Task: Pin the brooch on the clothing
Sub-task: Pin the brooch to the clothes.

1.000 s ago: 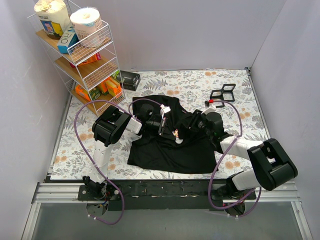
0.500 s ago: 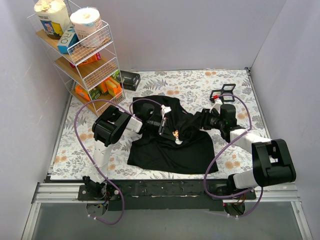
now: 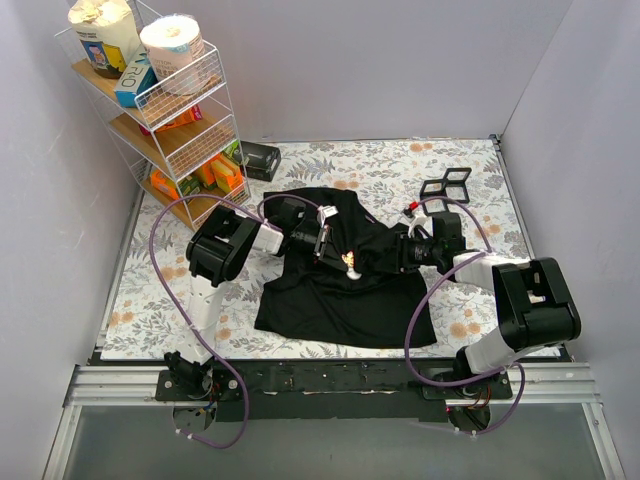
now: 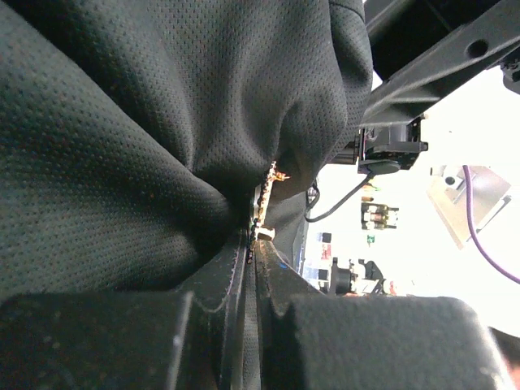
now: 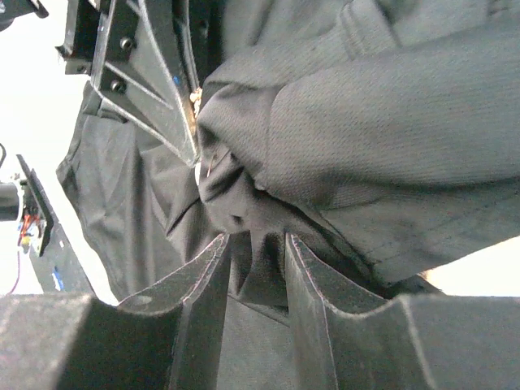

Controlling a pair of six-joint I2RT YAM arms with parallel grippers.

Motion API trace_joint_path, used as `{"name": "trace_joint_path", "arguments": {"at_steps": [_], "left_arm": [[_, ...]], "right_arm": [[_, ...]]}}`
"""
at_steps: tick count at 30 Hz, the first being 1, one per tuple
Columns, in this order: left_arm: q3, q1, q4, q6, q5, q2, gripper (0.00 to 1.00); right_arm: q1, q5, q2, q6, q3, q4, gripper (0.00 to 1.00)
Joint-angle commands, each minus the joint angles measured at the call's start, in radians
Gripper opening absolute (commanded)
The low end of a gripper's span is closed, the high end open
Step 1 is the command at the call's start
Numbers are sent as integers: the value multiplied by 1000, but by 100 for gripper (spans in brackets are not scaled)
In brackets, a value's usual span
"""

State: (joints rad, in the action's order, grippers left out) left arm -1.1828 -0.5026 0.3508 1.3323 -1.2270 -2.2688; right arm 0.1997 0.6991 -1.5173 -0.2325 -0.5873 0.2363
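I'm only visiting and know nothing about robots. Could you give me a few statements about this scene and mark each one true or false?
1. The T-shirt is black. True.
2. The left hand is empty. False: it is shut on the brooch, pressed against the fabric.
3. The right hand pinches a fold of the T-shirt. True.
4. The wire rack stands on the right side. False: it is at the far left.

Plain grey walls on 3 sides, even light. Table w/ floral-print cloth. Wire rack at far-left corner (paper rolls on top, boxes below).
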Motion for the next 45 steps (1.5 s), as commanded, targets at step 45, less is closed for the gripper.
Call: {"name": "trace_joint_path", "arguments": {"at_steps": [45], "left_arm": [[-34,21,14,57,-72,40,0]], "right_arm": [[72,189,-267,-269,-60,547,37]]}}
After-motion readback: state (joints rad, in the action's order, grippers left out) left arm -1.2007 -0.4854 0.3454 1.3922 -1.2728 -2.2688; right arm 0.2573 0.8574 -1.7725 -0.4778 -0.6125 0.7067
